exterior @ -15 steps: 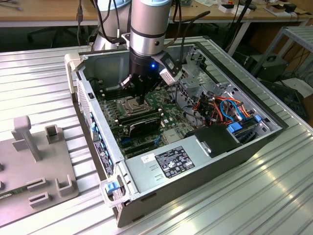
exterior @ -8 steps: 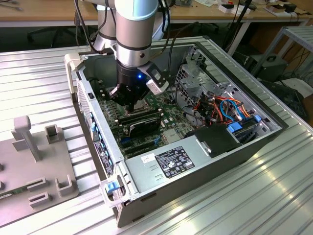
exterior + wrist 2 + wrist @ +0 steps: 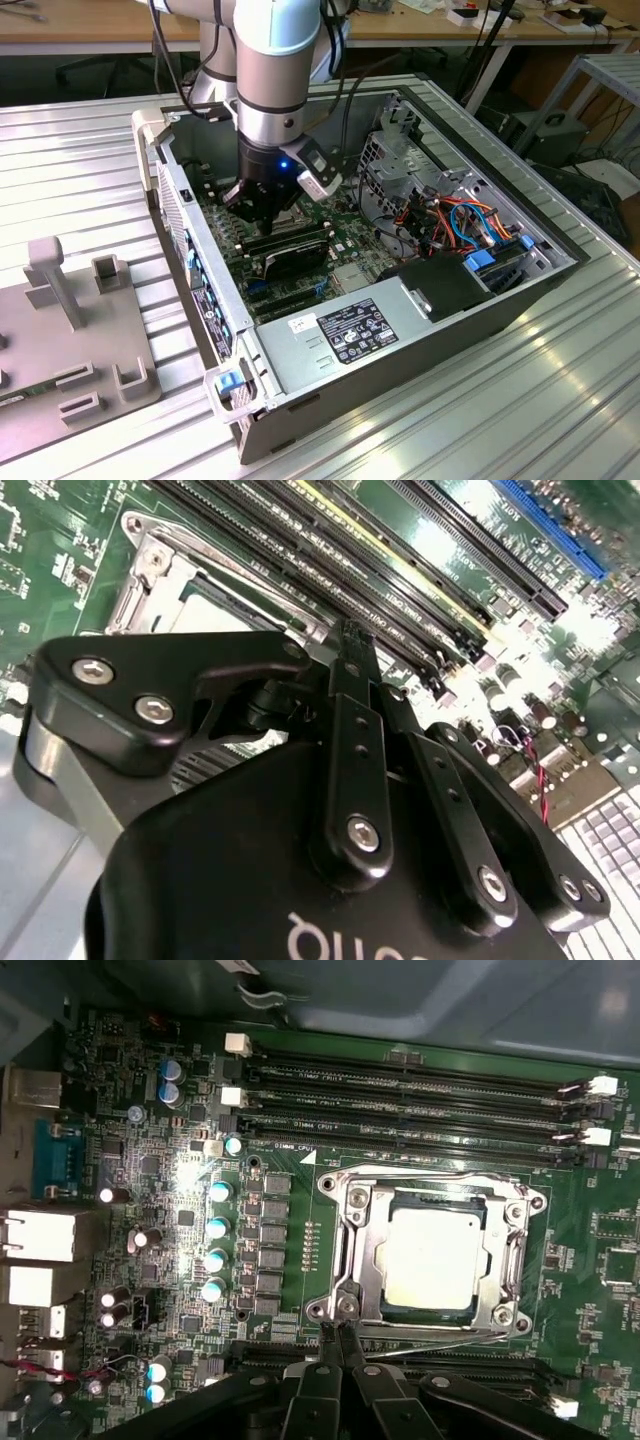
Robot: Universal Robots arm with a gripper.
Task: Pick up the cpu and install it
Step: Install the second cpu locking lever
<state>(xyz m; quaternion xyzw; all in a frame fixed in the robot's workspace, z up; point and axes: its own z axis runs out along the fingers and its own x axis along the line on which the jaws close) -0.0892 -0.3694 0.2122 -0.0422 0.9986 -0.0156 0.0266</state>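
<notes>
First wrist view: a green motherboard (image 3: 180, 1260) is seen from directly above, with the cpu (image 3: 433, 1257) seated flat inside its silver metal socket frame (image 3: 345, 1250). Four long black memory slots (image 3: 420, 1110) are laid side by side at twelve o'clock from the socket. The gripper (image 3: 341, 1338) is seen at about seven o'clock from the cpu, its two thin black fingers (image 3: 331, 1337) pressed together and holding nothing, their tips just beside the frame's lower edge. In the second wrist view the same fingers (image 3: 352, 655) are shown drawn together above the memory slots (image 3: 380, 590), with the socket frame (image 3: 155, 565) at about ten o'clock from them. In the exterior view an open computer case (image 3: 420, 330) is laid on a ribbed metal table (image 3: 560, 400), and the gripper (image 3: 262, 213) is lowered inside the case over the motherboard (image 3: 345, 245). A grey fixture (image 3: 70, 340) stands on the table at nine o'clock from the case.
</notes>
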